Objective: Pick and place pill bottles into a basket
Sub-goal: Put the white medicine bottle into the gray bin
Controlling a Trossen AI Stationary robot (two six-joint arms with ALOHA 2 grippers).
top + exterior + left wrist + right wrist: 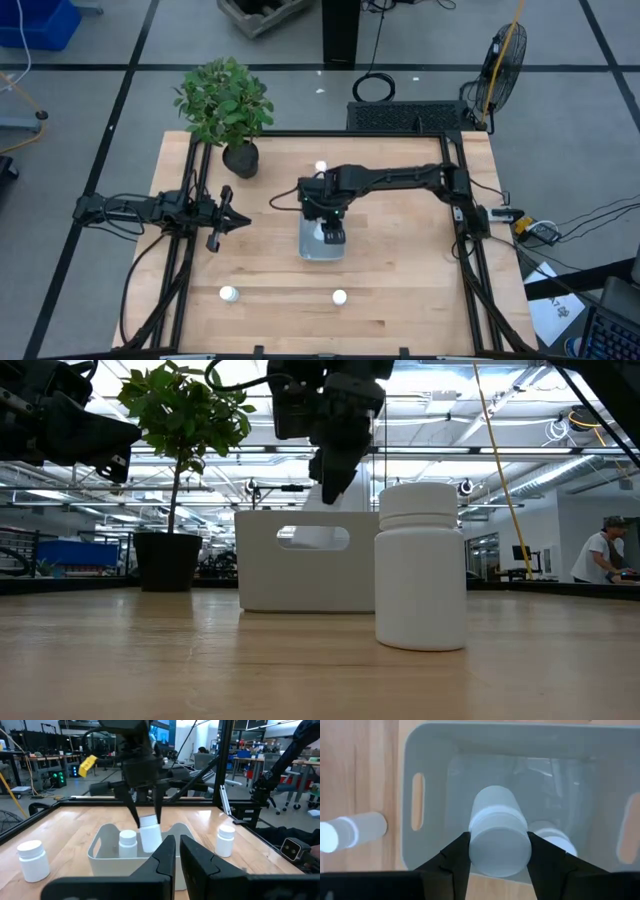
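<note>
The pale basket [306, 250] stands on the table's middle. My right gripper [331, 228] hangs over it, shut on a white pill bottle [497, 837]. A second bottle [127, 843] stands upright inside the basket. Three more bottles stand on the table: two near the front edge [228, 294] [340, 296] and one behind the basket [321, 167]. My left gripper [224, 216] waits shut and empty to the left of the basket. My right gripper pinches the bottle's upper part, at the cap [496, 851], between its two fingers [134, 815]. The fingers come from above, pointing down. The bottle hangs slightly tilted, cap up, its lower end [151, 842] below the basket's rim; whether it touches the floor I cannot tell.
A potted plant in a black pot [240, 158] stands at the far left of the table. Black frame rails [180, 250] run along the table's left and right sides. A person [600, 555] stands far off in the room.
</note>
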